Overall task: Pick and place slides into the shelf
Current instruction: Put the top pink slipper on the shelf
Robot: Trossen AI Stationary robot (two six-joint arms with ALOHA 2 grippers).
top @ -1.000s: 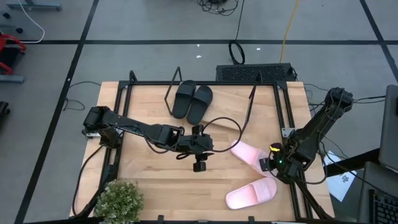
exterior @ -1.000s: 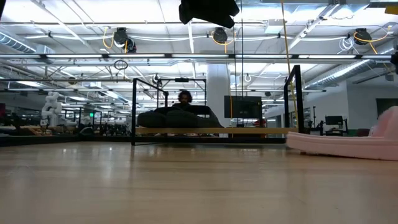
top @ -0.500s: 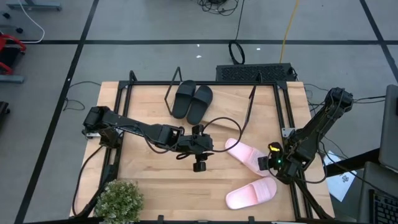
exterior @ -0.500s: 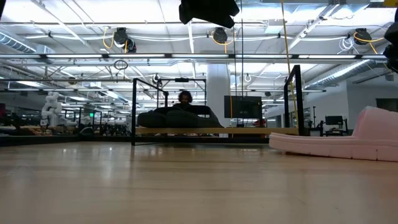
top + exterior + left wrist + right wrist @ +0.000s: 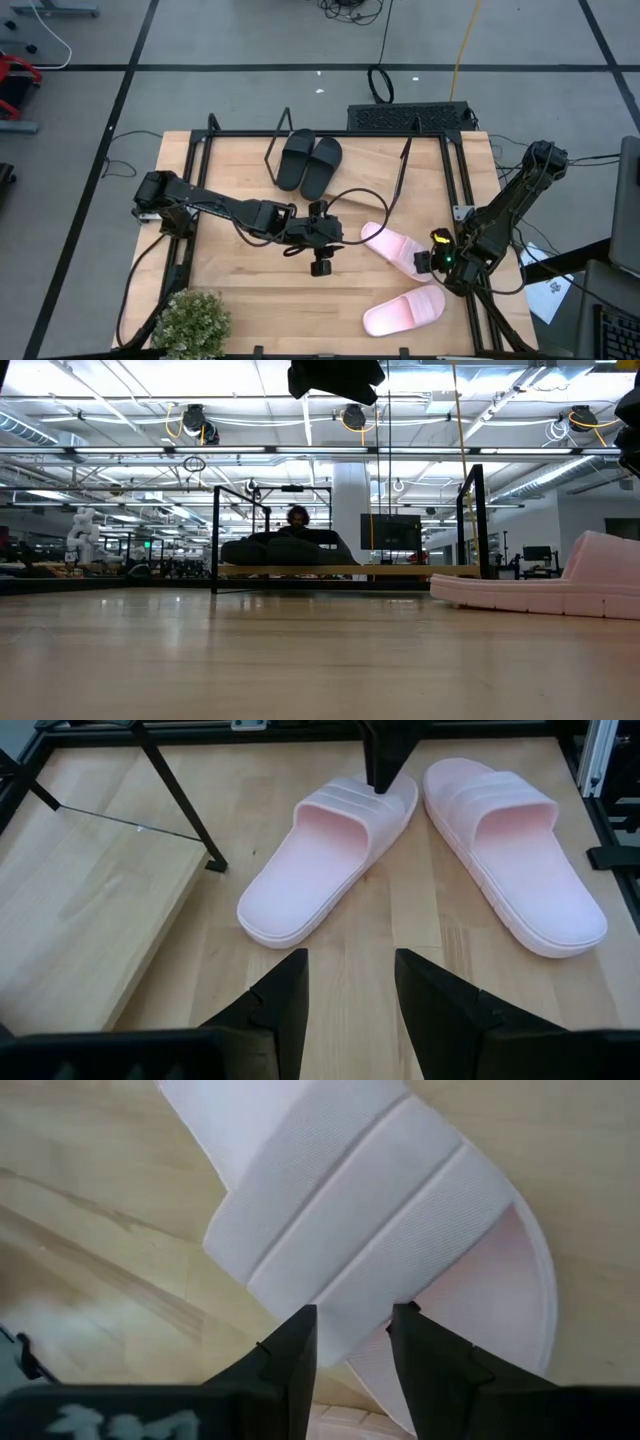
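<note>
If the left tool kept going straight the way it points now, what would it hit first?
Probably the nearer pink slide, lying straight ahead of the open left tool on bare tabletop. The right tool is on its strap end.

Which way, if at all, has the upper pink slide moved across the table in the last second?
Yes. The upper pink slide, strap nudged by the right gripper, has slid leftward, away from the table's right frame rail toward the table's middle.
</note>
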